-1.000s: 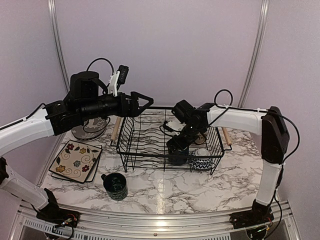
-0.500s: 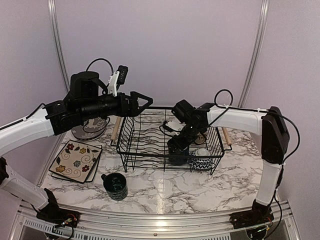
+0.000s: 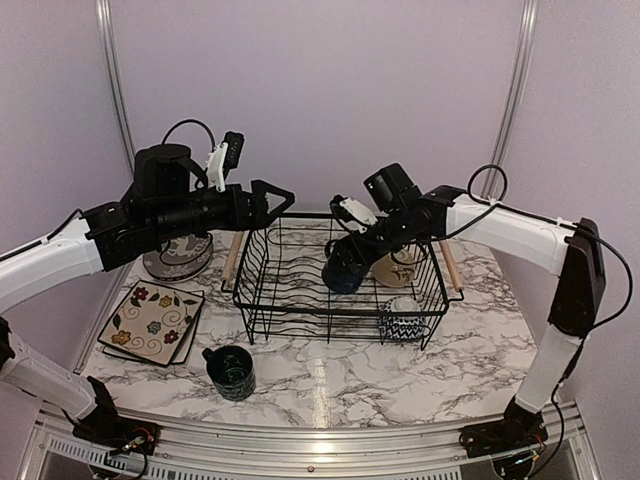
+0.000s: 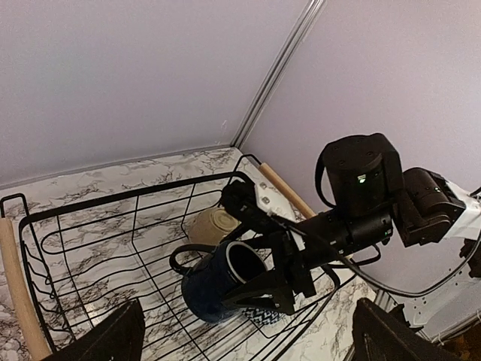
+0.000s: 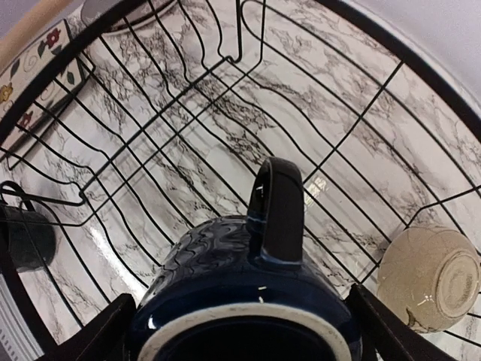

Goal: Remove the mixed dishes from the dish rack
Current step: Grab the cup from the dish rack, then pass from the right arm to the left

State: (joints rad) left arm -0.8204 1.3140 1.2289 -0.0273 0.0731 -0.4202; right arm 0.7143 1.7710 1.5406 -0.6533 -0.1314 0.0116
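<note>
The right end effector (image 3: 352,252) is gripping a mug (image 3: 340,273) over the rack (image 3: 262,292). The left end effector (image 3: 279,208) is hanging open beside the rack.

We find the mug (image 3: 342,270) between the fingers of the right hand (image 3: 348,258), over the middle of the dish rack (image 3: 258,265). Just right of this hand a bowl (image 3: 395,265) lies in the rack. Before the hand, toward the arm bases, a second bowl (image 3: 403,326) sits in the near right corner. The left hand (image 3: 275,200) hangs above the far left corner of the rack. Left of that hand a round plate (image 3: 180,262) is on the desk (image 3: 330,385). Before it lie the square plates (image 3: 152,322), stacked, and right of them a second mug (image 3: 231,371).
</note>
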